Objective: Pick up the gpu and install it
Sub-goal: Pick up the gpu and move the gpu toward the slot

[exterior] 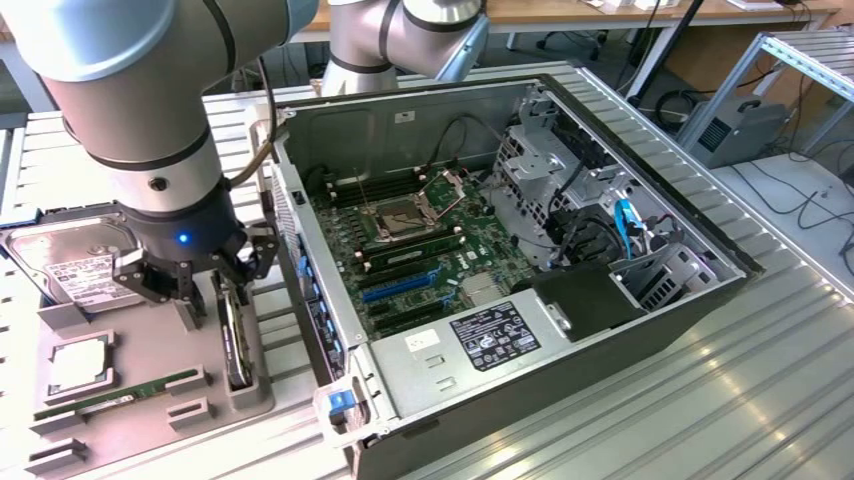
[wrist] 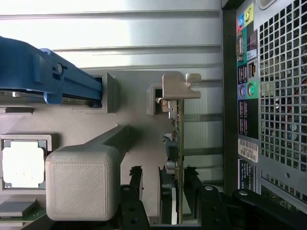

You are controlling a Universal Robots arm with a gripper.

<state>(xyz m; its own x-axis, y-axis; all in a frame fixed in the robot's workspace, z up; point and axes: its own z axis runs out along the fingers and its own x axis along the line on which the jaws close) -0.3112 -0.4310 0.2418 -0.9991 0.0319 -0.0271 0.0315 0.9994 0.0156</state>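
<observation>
Ribbed metal surface (exterior: 694,400) carried a grey holder (exterior: 134,440) beside the open computer case (exterior: 400,110). Spread wide, the tool (exterior: 220,300) straddled the gpu (exterior: 238,345), which stood on edge along the holder's case-side edge, long axis parallel to the case, bracket (wrist: 177,86) toward the hard drive (exterior: 74,265).

Arm and gripper as inspected: lowered, jaws wide.

My arm (exterior: 127,100) stands steeply at the exterior view's left, its thick grey link running down to my wrist (exterior: 171,205), which is upright. A small blue light (exterior: 184,239) is lit on the wrist's dark collar. My gripper (exterior: 208,308) points straight down from it. In the wrist view my two dark fingers (wrist: 136,184) stand parallel, tips level, spread well apart.
</observation>
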